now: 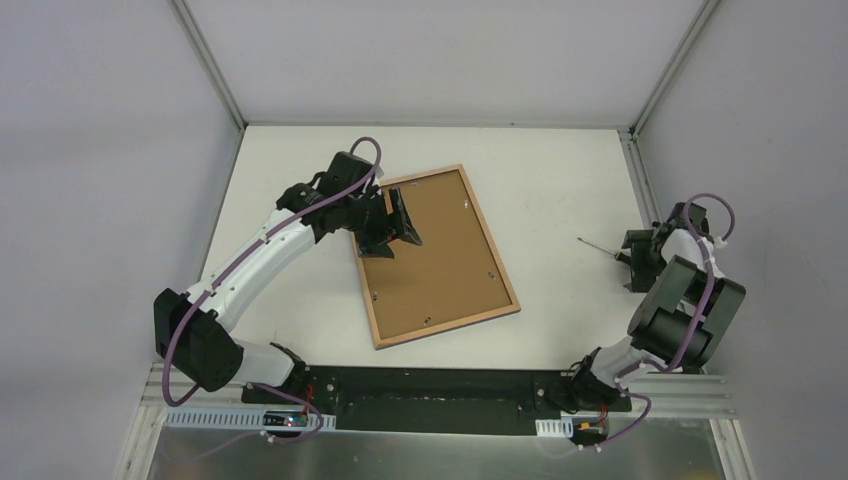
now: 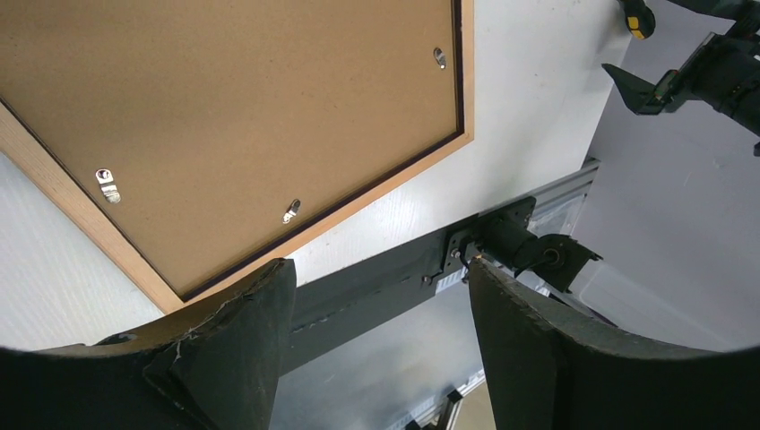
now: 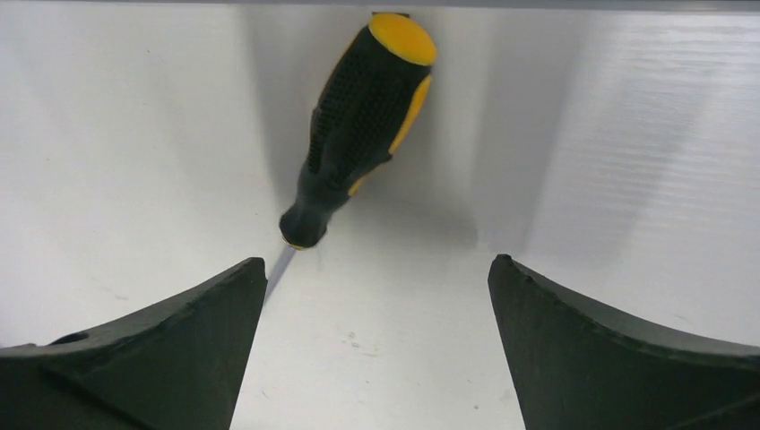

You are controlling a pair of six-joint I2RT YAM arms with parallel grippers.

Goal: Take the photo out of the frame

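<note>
The photo is out of sight; I'd guess it sits under the board of the frame, which lies face down mid-table. A print should be light, limp and easily creased, so it is best lifted by an edge once the stiff board's clips are turned. The left claw hangs over the frame's 10 o'clock edge, jaws well apart and empty. At 3 o'clock the right claw gapes wide, holding nothing, with a screwdriver lying just ahead.

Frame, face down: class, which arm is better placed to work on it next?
Probably left: the left gripper, open, is over the frame; the right gripper, open, is by the screwdriver, well away.
</note>
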